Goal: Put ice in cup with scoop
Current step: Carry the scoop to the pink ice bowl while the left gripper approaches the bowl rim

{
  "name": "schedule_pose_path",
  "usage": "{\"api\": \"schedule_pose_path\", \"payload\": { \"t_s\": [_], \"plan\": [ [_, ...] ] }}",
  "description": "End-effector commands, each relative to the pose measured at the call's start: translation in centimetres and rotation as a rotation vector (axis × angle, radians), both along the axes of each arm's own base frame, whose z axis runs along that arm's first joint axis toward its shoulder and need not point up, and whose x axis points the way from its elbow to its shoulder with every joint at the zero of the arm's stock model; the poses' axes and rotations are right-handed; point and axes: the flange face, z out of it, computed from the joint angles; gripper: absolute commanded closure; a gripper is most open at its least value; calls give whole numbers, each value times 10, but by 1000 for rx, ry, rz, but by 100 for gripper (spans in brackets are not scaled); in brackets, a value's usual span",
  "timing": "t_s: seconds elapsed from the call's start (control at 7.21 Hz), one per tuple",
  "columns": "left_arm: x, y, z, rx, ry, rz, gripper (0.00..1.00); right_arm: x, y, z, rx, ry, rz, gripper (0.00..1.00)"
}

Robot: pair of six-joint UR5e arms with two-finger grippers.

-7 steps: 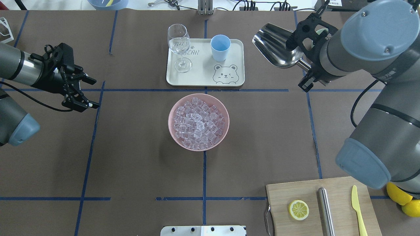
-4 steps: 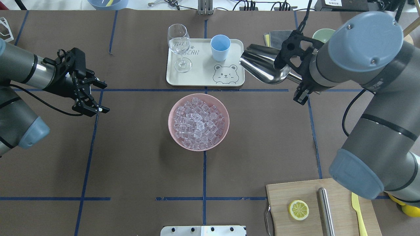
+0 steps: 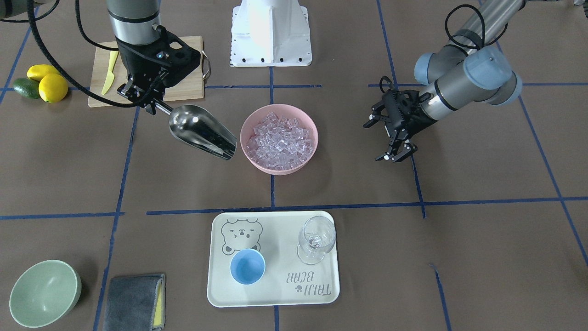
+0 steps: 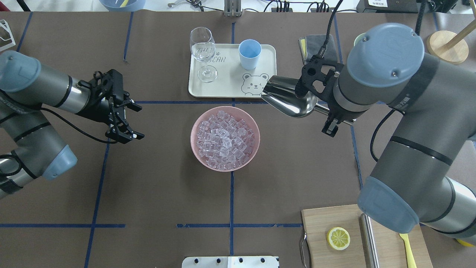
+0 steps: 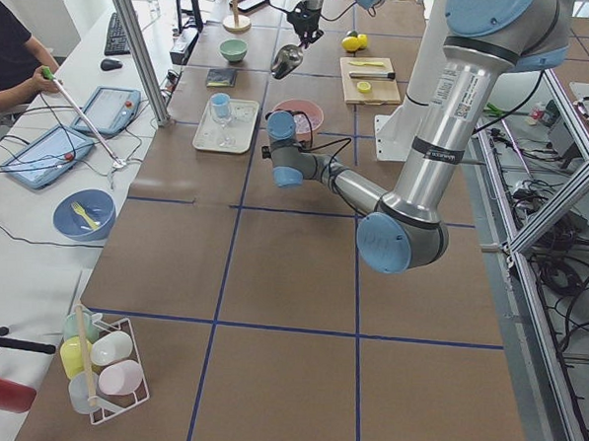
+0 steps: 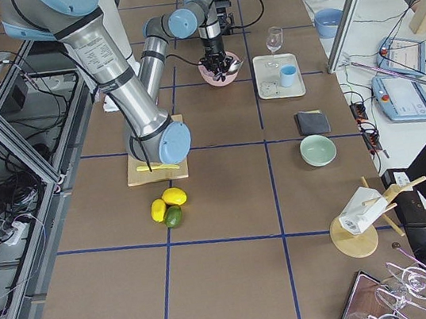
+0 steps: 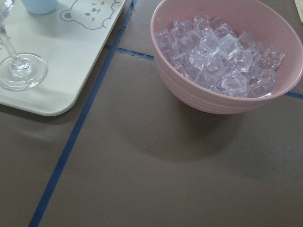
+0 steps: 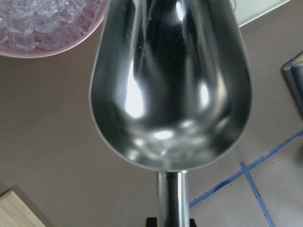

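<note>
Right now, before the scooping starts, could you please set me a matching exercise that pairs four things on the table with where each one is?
Things:
1. scoop
2. ice
3. cup
4. lemon slice

Places:
a. on the wooden board
b. in the pink bowl
c. on the cream tray
d. held by the right pincer

Pairs: 1-d, 2-b, 3-c, 4-a
</note>
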Motion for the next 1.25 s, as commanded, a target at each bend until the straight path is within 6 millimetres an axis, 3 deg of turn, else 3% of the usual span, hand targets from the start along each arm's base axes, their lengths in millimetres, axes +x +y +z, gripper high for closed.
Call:
{"api": "schedule_pose_path", "payload": {
  "t_s": [0.0,0.14,0.69,0.97,1.11],
  "plan": [
    [35,13,-12,4,6,35,0,4,2,-18,41,38,-103,100],
    [47,19,-20,-25,16,44,0,5,0,-18,47,48,-97,100],
    [69,37,-33,24,57,35,0,-20,4,-18,-23,121,-136,100],
    [80,30,-14,86,113,-25,0,-31,-3,-42,-50,176,-163,100],
    [84,28,-12,88,114,-26,0,-34,-5,-42,-50,185,-172,100]
  ]
}}
